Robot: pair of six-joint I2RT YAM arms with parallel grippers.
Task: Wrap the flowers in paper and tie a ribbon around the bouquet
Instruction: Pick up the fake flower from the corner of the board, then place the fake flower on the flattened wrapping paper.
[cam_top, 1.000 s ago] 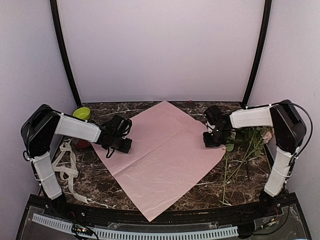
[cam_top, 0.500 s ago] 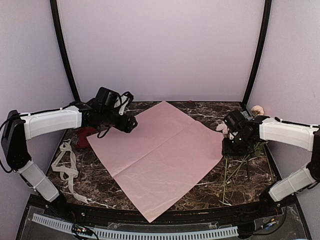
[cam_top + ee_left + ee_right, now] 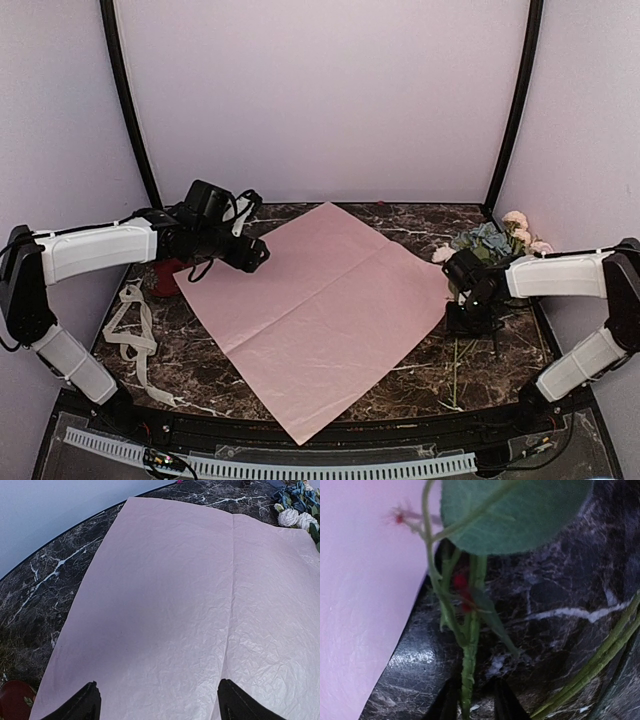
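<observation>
Scene: Two arms work over a dark marble surface [image 3: 420,385], with the wrapping barely begun.
Paper: The paper [image 3: 320,310] lies flat at the centre, pink face up and turned like a diamond, with a crease running from 2 to 8 o'clock.
Flowers: The flowers [image 3: 490,240] lie off the sheet at 3 o'clock. Their blooms point toward the back wall and their stems trail toward 5 o'clock.
Right tool: The right tool [image 3: 476,700] is at the paper's 3 o'clock corner, its fingers drawn narrow on either side of one green stem [image 3: 469,670]. It cannot be told whether they actually bite it.
Left tool: The left tool [image 3: 159,690] hovers spread wide and empty over the paper's 10 o'clock edge.
Ribbon: The ribbon [image 3: 130,330] lies looped at 8 o'clock, well apart from the sheet and just near a red cup [image 3: 165,278].
Step in hand: By all appearances, gathering the flowers to lay them on the paper.
Doing it well: Only one stem sits between the fingers, and others lie loose at 4 o'clock. The grip should close low on the stalks and take several together, then carry them toward 9 o'clock so they land along the crease.
Watch for: A dragged stem could catch the paper's corner and rumple it. The free tool could pin the far edge.
</observation>
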